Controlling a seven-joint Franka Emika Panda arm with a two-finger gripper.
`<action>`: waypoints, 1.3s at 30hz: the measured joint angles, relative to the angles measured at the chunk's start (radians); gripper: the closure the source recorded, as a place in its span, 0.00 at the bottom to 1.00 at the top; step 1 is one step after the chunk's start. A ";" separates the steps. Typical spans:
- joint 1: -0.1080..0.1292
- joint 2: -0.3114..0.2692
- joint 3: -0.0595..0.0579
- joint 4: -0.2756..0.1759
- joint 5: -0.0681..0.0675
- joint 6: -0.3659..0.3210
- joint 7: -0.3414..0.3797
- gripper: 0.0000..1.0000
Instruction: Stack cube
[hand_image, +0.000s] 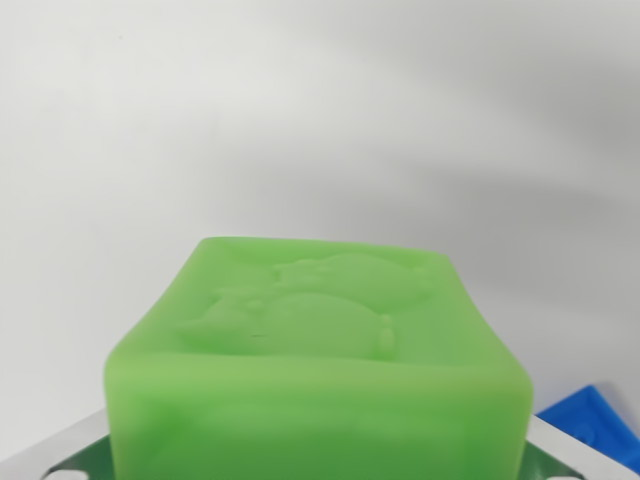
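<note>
The hand (318, 470) seems to hold a soft-looking green cube with a raised figure on its face (320, 360), metal fingers (60, 455) just showing at its sides. At the wrist view's right, a blue block (600, 420) peeks out below, the pale table (300, 120) beyond. Carrying is likely in hand; next, centre over the blue block and lower.

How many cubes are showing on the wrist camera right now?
2. The green cube fills the lower centre, right by the camera. A blue cube peeks in at the lower right edge, mostly cut off. Others may be hidden behind the green one.
</note>
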 joint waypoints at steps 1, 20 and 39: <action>-0.001 -0.002 -0.001 -0.002 0.001 0.000 0.005 1.00; -0.012 -0.038 -0.024 -0.047 0.016 0.009 0.086 1.00; -0.021 -0.070 -0.050 -0.086 0.031 0.017 0.167 1.00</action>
